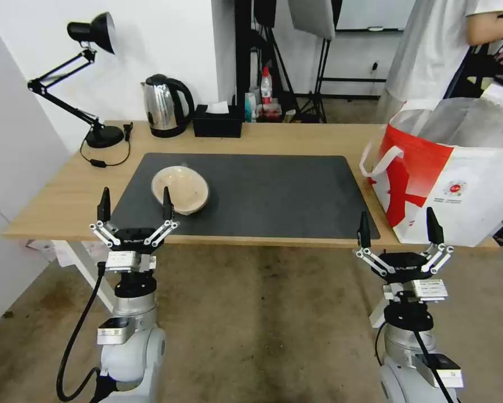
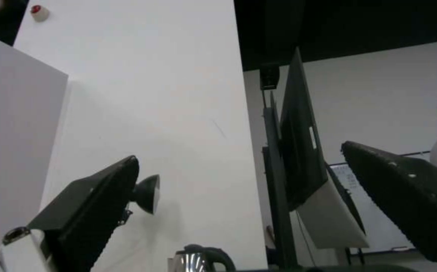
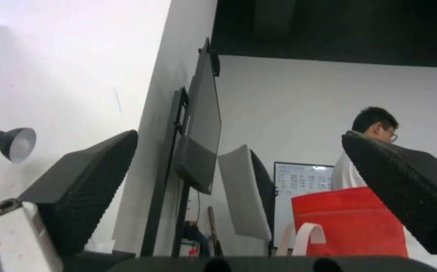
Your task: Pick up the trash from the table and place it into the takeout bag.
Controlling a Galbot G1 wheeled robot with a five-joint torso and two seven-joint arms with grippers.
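Shallow beige bowl (image 1: 180, 189) resting upright on the dark grey mat (image 1: 274, 193) of the counter (image 1: 66, 198), left of centre; red-and-white takeout bag (image 1: 459, 179) standing open at the counter's right end. Left claw (image 1: 135, 205) and right claw (image 1: 397, 226) both raised at the near edge of the counter, fingers spread wide, each holding nothing. The left claw's right finger (image 1: 167, 204) overlaps the bowl's near rim in the head view; contact cannot be told.

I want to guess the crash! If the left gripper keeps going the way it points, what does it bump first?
Probably the white wall behind the table: the left gripper, jaws open, points up and across the table towards it. It should pass above the bowl.
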